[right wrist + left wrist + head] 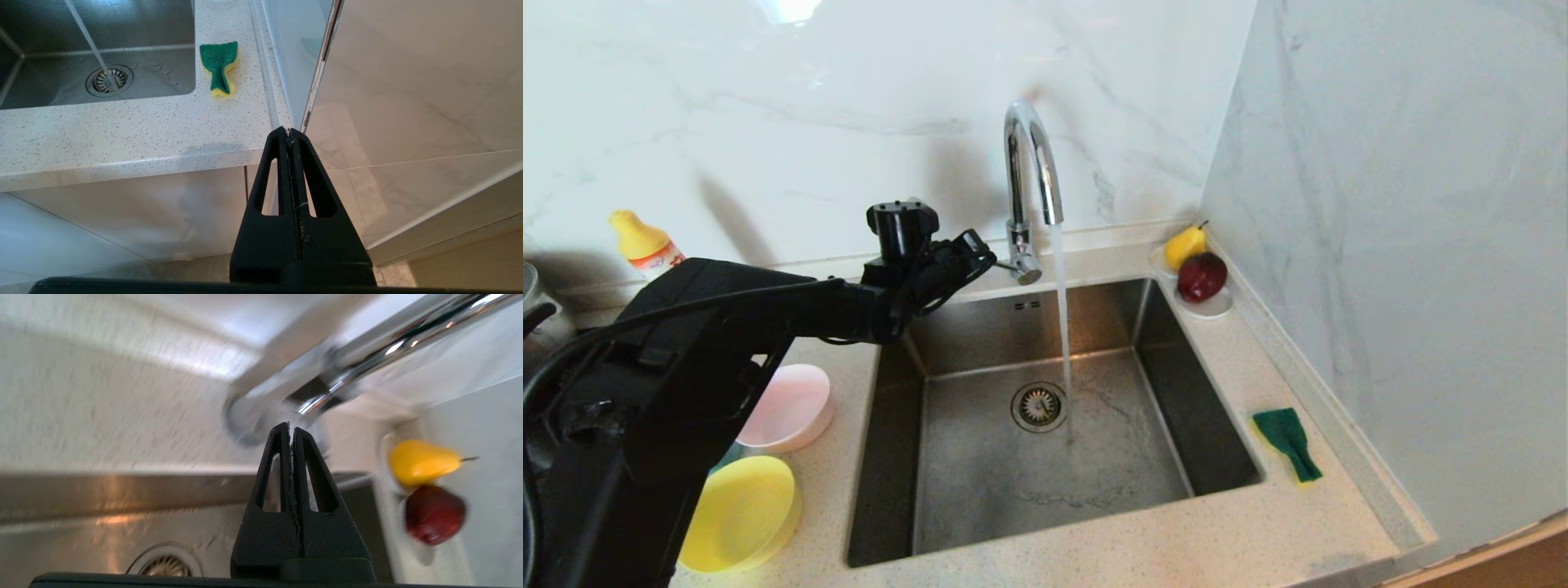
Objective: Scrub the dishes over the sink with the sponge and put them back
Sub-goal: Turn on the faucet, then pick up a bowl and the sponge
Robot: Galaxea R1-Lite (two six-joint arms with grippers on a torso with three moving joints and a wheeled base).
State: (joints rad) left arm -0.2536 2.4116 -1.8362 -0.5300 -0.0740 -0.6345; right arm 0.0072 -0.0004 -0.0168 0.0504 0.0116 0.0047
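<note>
Water runs from the chrome faucet (pixel 1031 175) into the steel sink (pixel 1013 482). My left gripper (pixel 984 260) hangs by the faucet's base at the middle of the sink's back edge, shut and empty; in the left wrist view its tips (pixel 291 426) sit right before the faucet base (pixel 245 424). Left of the sink, on the counter, lie a pink bowl (pixel 792 408) and a yellow bowl (pixel 739 510), with a sliver of a light blue bowl (pixel 724 459) between them behind my arm. The sponge (pixel 1286 441) (pixel 220 67) lies green face up on the counter right of the sink. My right gripper (pixel 289 131) is parked shut in front of and above the counter's front edge.
Two white saucers, one with a yellow pear and one with a red apple, stand at the sink's back right corner. A yellow-capped bottle (pixel 645 245) stands by the back wall at the left. A marble side wall (pixel 1405 245) closes off the counter on the right.
</note>
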